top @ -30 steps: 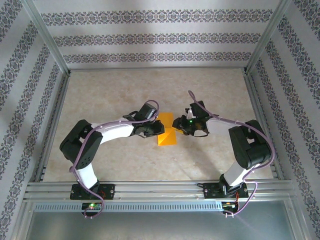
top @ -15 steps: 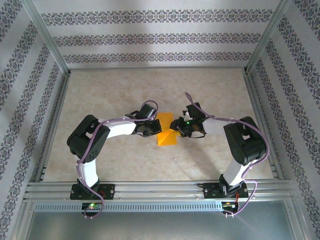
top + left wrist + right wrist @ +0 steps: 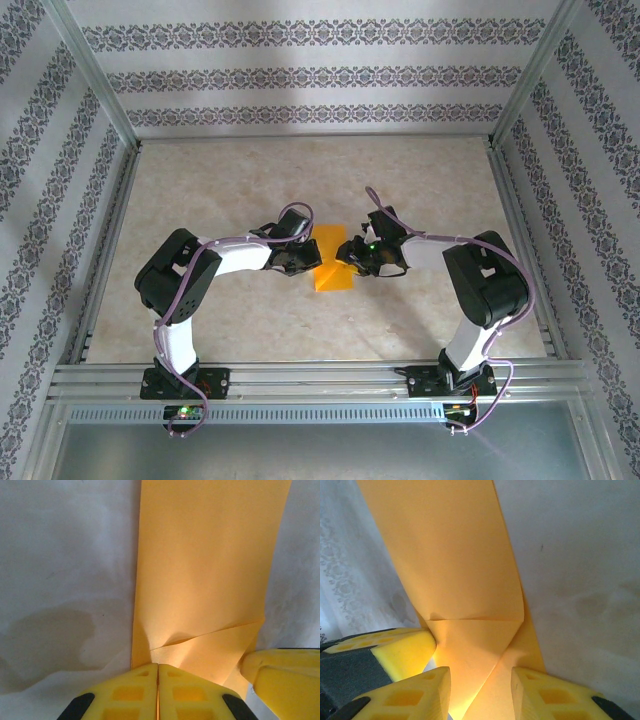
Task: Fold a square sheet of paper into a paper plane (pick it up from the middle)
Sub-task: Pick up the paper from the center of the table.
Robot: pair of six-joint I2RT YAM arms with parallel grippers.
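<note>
The square sheet of paper [image 3: 332,275] lies at the middle of the pale, marbled worktop [image 3: 250,180], bright orange and folded to a narrower strip. The two arms meet over it from either side. The left gripper [image 3: 308,258] is at its left edge and the right gripper [image 3: 347,252] at its right edge.

In the left wrist view, the left gripper [image 3: 158,672] has its yellow fingers pressed together with no gap, pressing down on top of the paper [image 3: 210,570]. The sheet lies under them, and a slanting crease runs across it just ahead of the fingertips. One yellow finger of the right gripper [image 3: 282,680] shows at the lower right, beside the paper's corner.

In the right wrist view, the right gripper [image 3: 480,677] has its jaws partly apart, and the paper [image 3: 450,555] runs into the gap between them (neither pad plainly presses on it). A folded flap with a straight cross crease lies just ahead of the fingertips.
</note>
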